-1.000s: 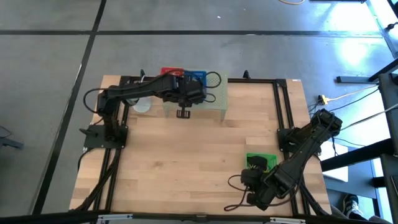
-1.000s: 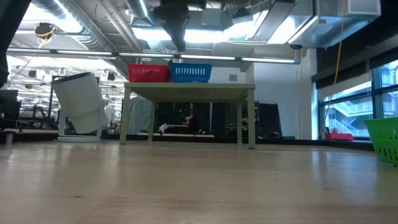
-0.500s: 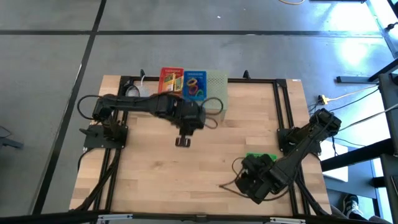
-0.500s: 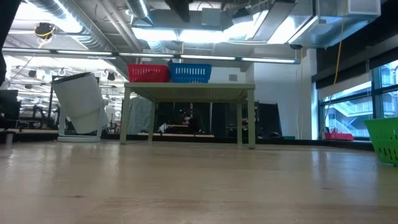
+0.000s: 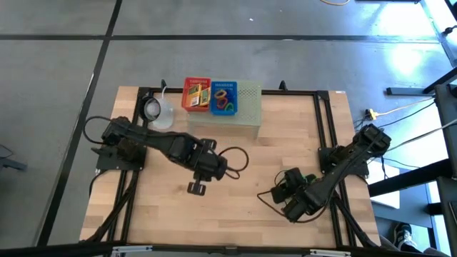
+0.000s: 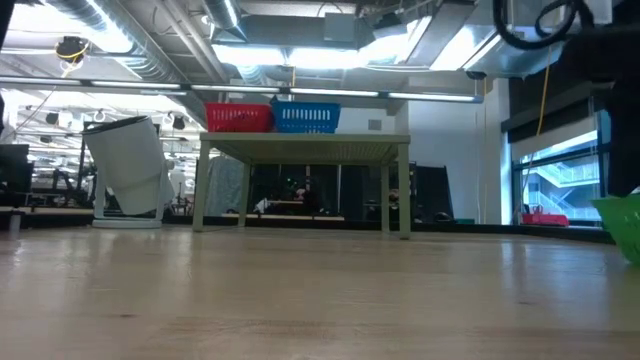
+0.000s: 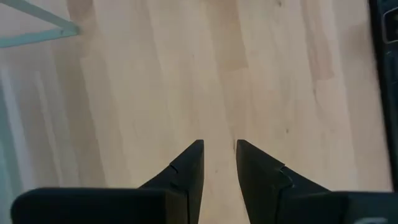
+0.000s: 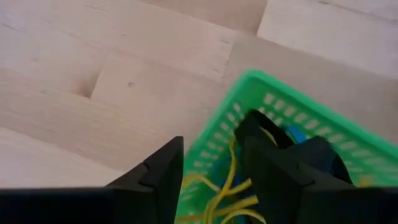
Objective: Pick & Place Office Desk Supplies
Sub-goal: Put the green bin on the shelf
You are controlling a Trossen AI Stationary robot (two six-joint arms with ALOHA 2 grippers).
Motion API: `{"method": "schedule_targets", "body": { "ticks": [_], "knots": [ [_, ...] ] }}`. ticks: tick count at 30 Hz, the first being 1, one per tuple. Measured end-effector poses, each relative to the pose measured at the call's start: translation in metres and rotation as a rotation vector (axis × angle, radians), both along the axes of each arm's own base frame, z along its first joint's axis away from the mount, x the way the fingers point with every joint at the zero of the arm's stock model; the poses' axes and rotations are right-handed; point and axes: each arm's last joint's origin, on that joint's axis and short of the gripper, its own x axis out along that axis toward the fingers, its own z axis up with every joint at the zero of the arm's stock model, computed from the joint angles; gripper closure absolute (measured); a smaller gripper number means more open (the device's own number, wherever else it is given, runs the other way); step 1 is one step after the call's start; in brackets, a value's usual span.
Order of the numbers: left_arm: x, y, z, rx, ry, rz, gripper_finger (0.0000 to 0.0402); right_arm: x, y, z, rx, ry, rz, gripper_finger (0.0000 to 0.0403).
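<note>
Bare table (image 5: 243,178) centre, stand (image 5: 243,107) behind.

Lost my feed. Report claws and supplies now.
Left claw open, empty, over bare table. Right claw open above green basket. Loops in blue basket. Nothing in the way.

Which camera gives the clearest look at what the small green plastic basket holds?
The right wrist view: the green perforated plastic basket shows yellow loops and black clips inside. The high view mostly hides it under the right arm; the low view catches one edge; the left wrist view misses it.
</note>
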Motion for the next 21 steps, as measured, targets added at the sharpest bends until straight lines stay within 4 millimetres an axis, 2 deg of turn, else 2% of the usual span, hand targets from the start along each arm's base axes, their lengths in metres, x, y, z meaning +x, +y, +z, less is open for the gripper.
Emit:
{"method": "schedule_targets", "body": {
  "ticks": [15, 21],
  "knots": [
    [-0.001, -0.003, 0.0, 0.052, -0.014, 0.003, 0.0316, 0.007, -0.004, -0.003, 0.022, -0.01, 0.003, 0.0236],
    [-0.001, -0.003, 0.0, 0.051, -0.014, 0.005, 0.0316, 0.01, 0.001, -0.016, 0.028, 0.024, -0.005, 0.0237]
  ]
}}
